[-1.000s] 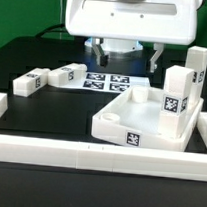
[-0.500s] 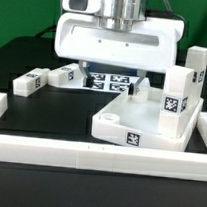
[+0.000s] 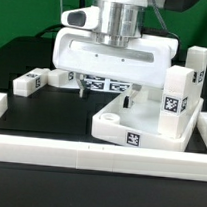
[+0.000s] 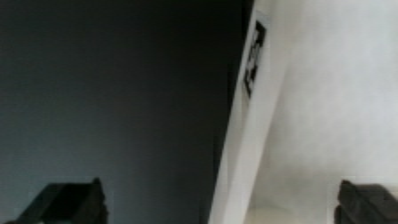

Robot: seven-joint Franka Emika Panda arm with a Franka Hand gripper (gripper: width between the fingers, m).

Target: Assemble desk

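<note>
Robotics lab: marker board, tagged leg block, black table.

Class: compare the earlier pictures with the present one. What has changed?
The gripper came down toward the tabletop, jaws open and empty. Nothing was grasped or released. The tabletop, the two upright legs and the two loose legs stayed put.

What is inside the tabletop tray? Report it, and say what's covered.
In the tabletop, one leg block stands upright on the exterior view's right; a second leg block rises behind it. The open gripper covers the far corner.
</note>
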